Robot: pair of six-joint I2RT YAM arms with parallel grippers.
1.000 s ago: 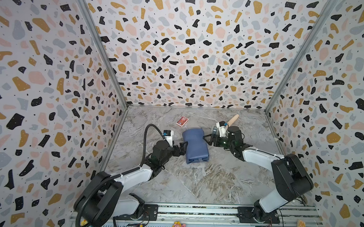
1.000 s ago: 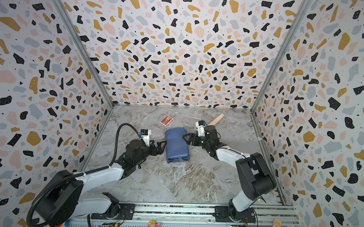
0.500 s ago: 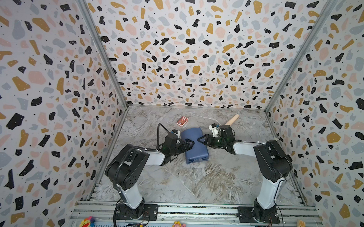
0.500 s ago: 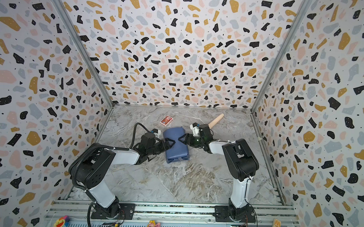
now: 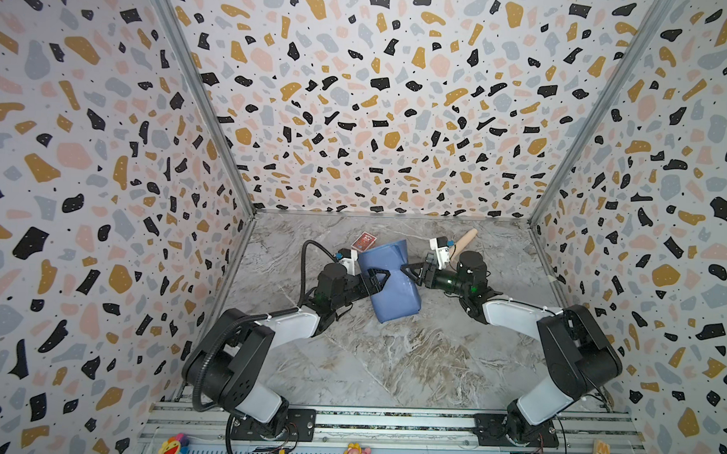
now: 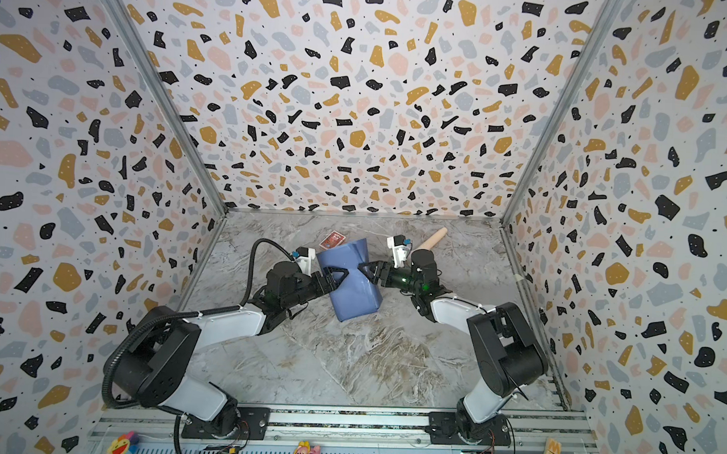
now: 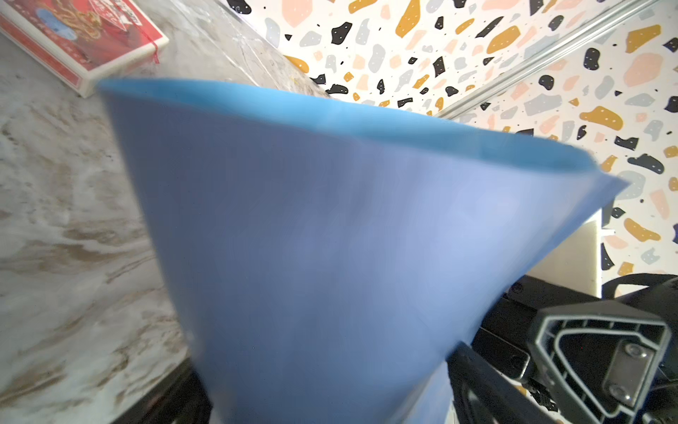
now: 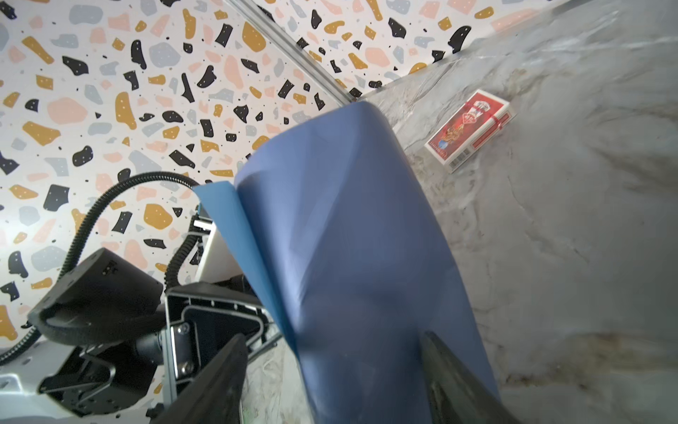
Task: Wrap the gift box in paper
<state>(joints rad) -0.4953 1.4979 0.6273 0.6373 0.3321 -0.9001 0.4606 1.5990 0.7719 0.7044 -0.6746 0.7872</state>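
Observation:
The paper (image 5: pixel 392 293) (image 6: pixel 353 296) is a blue sheet folded into a loose bundle on the grey marbled table, and its far end flares upward. The gift box is hidden. My left gripper (image 5: pixel 377 275) (image 6: pixel 337 275) stands at the bundle's left side. Its jaws are wide apart with the paper (image 7: pixel 330 238) filling the space between them around the left gripper (image 7: pixel 326 363). My right gripper (image 5: pixel 410 271) (image 6: pixel 366 270) is at the right side, open. The paper (image 8: pixel 359 257) lies against one finger, with bare table showing beside the other, around the right gripper (image 8: pixel 332 339).
A small red card pack (image 5: pixel 364 241) (image 6: pixel 332 240) (image 7: pixel 84 40) (image 8: pixel 469 130) lies just behind the paper's far end. A pale wooden stick (image 5: pixel 465 240) (image 6: pixel 434 237) lies behind the right wrist. Patterned walls close in three sides.
The paper's far end has lifted and flared open, and the bundle has turned slightly. Both grippers have stayed at its sides. The right jaws have narrowed a little.

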